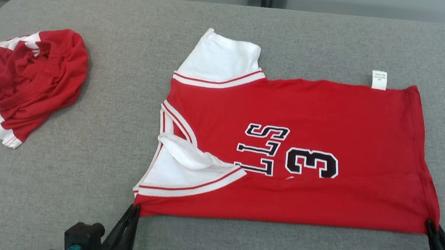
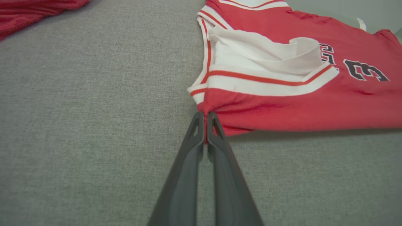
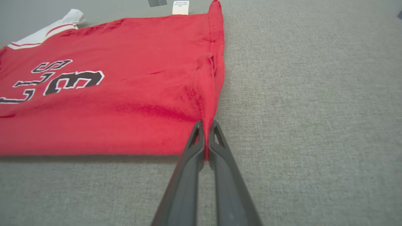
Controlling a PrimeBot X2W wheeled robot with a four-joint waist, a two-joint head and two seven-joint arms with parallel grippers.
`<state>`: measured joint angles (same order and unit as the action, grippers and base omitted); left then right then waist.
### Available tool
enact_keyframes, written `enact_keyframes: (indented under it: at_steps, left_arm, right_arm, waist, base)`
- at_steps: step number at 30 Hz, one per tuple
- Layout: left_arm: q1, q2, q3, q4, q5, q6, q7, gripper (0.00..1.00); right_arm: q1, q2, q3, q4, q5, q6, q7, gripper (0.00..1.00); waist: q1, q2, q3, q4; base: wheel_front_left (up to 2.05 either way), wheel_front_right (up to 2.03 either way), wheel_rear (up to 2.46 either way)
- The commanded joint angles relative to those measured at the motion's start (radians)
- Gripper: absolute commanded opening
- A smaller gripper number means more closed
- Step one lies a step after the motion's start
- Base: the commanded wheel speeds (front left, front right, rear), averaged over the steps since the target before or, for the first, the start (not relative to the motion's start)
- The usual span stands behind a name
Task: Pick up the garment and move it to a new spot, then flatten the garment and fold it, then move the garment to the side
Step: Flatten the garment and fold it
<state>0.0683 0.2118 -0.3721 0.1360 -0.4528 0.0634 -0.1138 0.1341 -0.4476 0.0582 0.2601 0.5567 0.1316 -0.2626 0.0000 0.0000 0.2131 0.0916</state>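
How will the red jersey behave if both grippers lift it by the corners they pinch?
Probably floppy: the red jersey lies flat with its near sleeve crumpled over, so its middle would likely sag between the left gripper and right gripper. Likely light for its size, being thin cloth. Small corner bites might slip.

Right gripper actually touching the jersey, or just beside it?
Touching. The right wrist view shows the right gripper shut on the garment, with its red corner pinched between the jaws.
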Motion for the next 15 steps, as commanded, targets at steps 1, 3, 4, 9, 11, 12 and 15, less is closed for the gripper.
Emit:
enact_keyframes:
  at_steps: [1, 3, 4, 9, 11, 12, 15]
  left_arm:
    - [0.027, 0.017, 0.001, -0.01, -0.003, 0.013, 0.005, 0.0]
    - [0.05, 0.02, -0.005, -0.027, -0.001, 0.019, 0.013, 0.0]
    - [0.06, 0.022, -0.009, -0.033, 0.001, 0.021, 0.019, 0.0]
    - [0.101, 0.031, -0.011, -0.066, -0.005, 0.041, 0.043, 0.0]
    - [0.113, 0.031, -0.011, -0.077, -0.009, 0.048, 0.049, 0.0]
    - [0.113, 0.03, -0.012, -0.082, -0.01, 0.05, 0.05, 0.0]
    - [0.111, 0.029, -0.019, -0.087, -0.01, 0.053, 0.059, 0.0]
  right_arm:
    - [0.036, 0.003, -0.01, -0.009, -0.011, -0.002, -0.003, 0.0]
    - [0.069, 0.01, -0.017, -0.026, -0.021, -0.002, -0.003, 0.0]
    - [0.081, 0.013, -0.021, -0.031, -0.024, -0.002, -0.003, 0.0]
    - [0.117, 0.024, -0.046, -0.045, -0.04, -0.002, -0.003, 0.0]
    - [0.121, 0.021, -0.052, -0.042, -0.051, -0.002, -0.003, 0.0]
    - [0.123, 0.02, -0.054, -0.037, -0.052, -0.002, -0.003, 0.0]
    - [0.124, 0.016, -0.055, -0.021, -0.054, -0.002, -0.003, 0.0]
  waist:
    - [0.0, 0.0, -0.016, 0.006]
    - [0.0, 0.0, -0.026, 0.006]
    - [0.0, 0.0, -0.03, 0.006]
    - [0.0, 0.0, -0.041, 0.001]
    - [0.0, 0.0, -0.043, 0.001]
    - [0.0, 0.0, -0.043, 0.003]
    - [0.0, 0.0, -0.042, 0.008]
  base:
    - [0.0, 0.0, 0.0]
    - [0.0, 0.0, 0.0]
    - [0.0, 0.0, 0.0]
    - [0.0, 0.0, 0.0]
    - [0.0, 0.0, 0.0]
    - [0.0, 0.0, 0.0]
    - [0.0, 0.0, 0.0]
